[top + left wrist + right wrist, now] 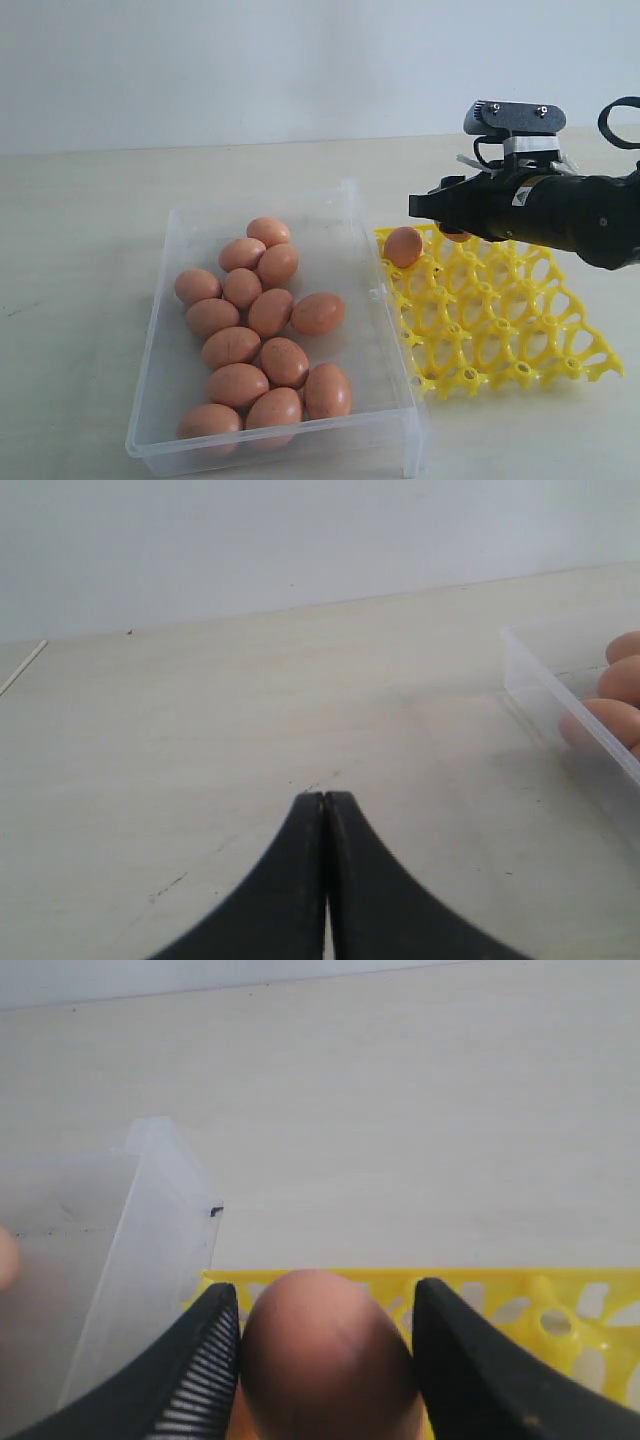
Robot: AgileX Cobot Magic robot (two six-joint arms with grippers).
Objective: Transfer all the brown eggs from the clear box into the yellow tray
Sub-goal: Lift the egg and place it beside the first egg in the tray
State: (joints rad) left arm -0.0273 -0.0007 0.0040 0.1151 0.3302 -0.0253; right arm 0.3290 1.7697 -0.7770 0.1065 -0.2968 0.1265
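My right gripper reaches in from the right, over the far left corner of the yellow tray. Its jaws press both sides of one brown egg, whose underside peeks out below the fingers. Another brown egg sits in the tray's corner cup next to the fingertips. Several brown eggs lie clustered in the clear box, left of the tray. My left gripper is shut and empty over bare table beside the clear box. It does not show in the exterior view.
The box and tray stand side by side on a pale wooden table, nearly touching. The box's corner rises just beyond the tray's edge in the right wrist view. A plain wall stands behind the table.
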